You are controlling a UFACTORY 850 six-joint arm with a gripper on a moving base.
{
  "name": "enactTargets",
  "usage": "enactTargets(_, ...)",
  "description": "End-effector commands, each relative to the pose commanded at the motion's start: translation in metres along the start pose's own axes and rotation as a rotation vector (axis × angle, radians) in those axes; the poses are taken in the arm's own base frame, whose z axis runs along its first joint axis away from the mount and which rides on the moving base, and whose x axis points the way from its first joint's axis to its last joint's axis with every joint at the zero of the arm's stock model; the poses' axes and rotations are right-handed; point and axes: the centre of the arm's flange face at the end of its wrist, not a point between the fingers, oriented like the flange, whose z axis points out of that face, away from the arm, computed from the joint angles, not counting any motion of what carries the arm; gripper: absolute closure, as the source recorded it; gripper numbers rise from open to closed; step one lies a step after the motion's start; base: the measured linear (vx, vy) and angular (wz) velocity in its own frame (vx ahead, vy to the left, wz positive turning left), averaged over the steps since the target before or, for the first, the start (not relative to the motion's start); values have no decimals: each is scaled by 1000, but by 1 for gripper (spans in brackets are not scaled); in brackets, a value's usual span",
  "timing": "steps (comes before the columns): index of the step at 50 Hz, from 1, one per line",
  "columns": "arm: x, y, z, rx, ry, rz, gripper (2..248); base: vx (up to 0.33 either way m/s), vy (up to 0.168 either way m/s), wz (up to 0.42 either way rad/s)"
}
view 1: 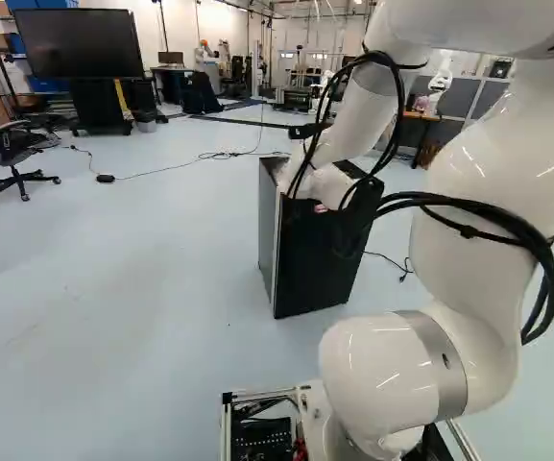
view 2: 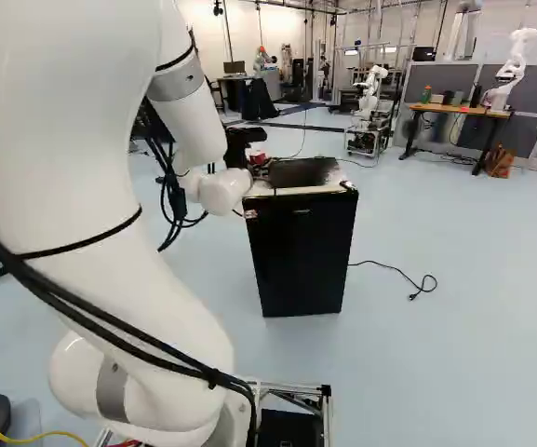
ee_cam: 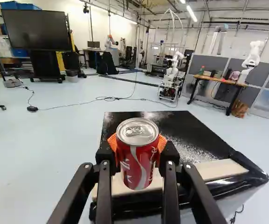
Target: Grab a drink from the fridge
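Note:
My gripper (view 2: 244, 142) is over the far left part of the black fridge (view 2: 302, 251) in the right base view, largely hidden by the arm. In the wrist view the gripper (ee_cam: 137, 156) is shut on a red drink can (ee_cam: 138, 161), an orange pad (ee_cam: 161, 144) against each side. The can is upright, its silver lid and tab showing. Behind and below it lies the fridge's dark top (ee_cam: 171, 130), with a pale strip along one edge. Whether the can touches that top, I cannot tell. The fridge's inside is not visible.
A loose cable (view 2: 408, 279) lies on the floor beside the fridge. Farther off are a wooden table (ee_cam: 218, 80), another robot (ee_cam: 172, 77), a large screen on a stand (ee_cam: 37, 31) and, in the left base view, an office chair (view 1: 15, 163).

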Motion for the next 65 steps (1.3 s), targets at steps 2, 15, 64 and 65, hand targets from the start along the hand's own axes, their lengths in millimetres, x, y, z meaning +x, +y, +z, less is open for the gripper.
enactTargets(2, -2, 0, -6, 2, -6, 2, 152, 0, 0, 0)
enactTargets(15, -17, -2, -46, 19, -51, 17, 152, 0, 0, 0)
enactTargets(64, -68, -5, -148, 57, -165, 53, 152, 0, 0, 0)
enactTargets(65, -69, -5, -149, 57, -166, 53, 152, 0, 0, 0)
